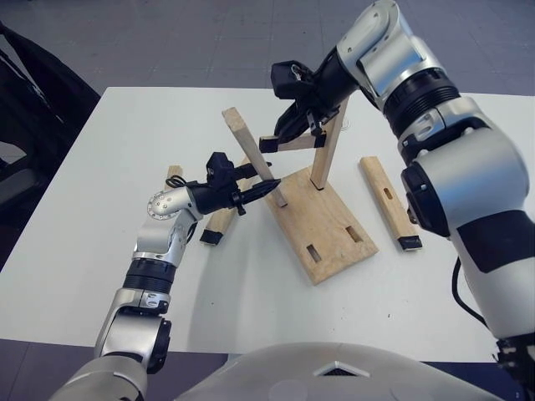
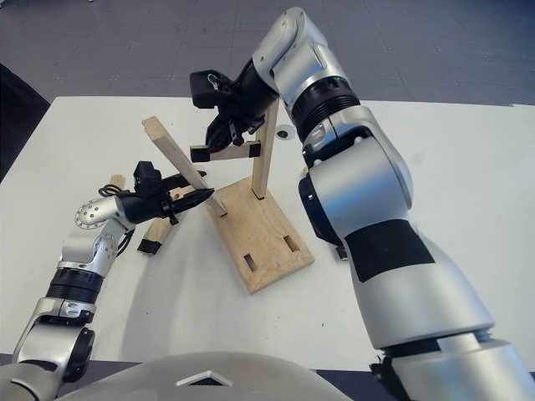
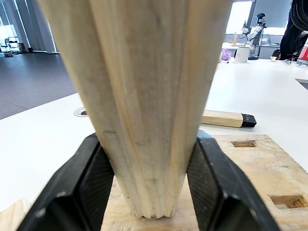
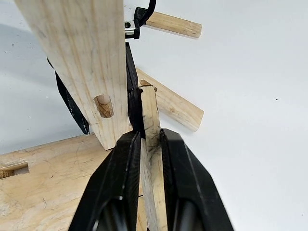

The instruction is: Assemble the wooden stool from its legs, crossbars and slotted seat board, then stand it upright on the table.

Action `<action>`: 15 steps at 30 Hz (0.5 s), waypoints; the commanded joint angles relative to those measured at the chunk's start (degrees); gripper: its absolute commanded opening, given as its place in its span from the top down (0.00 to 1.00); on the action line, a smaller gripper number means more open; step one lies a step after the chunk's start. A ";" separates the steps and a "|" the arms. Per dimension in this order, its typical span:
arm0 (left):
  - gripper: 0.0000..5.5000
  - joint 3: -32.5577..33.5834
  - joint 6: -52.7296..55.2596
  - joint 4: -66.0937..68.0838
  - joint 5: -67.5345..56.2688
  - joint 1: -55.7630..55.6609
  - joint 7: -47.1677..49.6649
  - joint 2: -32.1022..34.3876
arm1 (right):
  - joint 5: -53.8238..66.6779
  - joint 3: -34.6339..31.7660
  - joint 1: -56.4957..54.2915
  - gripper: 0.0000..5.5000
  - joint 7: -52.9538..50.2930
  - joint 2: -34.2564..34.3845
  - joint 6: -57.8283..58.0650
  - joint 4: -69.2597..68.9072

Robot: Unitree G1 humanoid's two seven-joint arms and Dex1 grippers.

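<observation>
The slotted seat board [image 1: 328,234] lies flat on the white table. A tilted leg [image 1: 251,154] rises from its far left corner, and my left gripper [image 1: 266,189] is shut on it near the foot; its fingers [image 3: 82,187] clamp the leg [image 3: 144,96] from both sides. An upright leg [image 1: 326,154] stands at the board's far right corner. A crossbar [image 1: 292,144] reaches from it toward the tilted leg, and my right gripper [image 1: 288,125] is shut on that crossbar [image 4: 150,120]. The crossbar's free end sits beside the tilted leg's round hole [image 4: 103,106], not inside it.
A loose leg [image 1: 389,202] with a black tip lies right of the board. Two more wooden pieces [image 1: 221,219] [image 1: 174,174] lie to the left, under my left arm. Two open slots [image 1: 314,251] show at the board's near end. The table's front is bare.
</observation>
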 commanded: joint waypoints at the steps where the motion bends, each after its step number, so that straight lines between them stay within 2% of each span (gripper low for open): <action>1: 0.63 -0.80 3.06 6.20 4.89 5.17 0.67 2.12 | -0.29 0.35 -0.08 0.91 3.05 -2.99 -0.69 -0.66; 15: 0.63 0.26 4.06 8.50 4.27 1.65 1.89 1.55 | -1.01 2.62 2.22 0.91 4.67 -2.36 -2.57 -1.17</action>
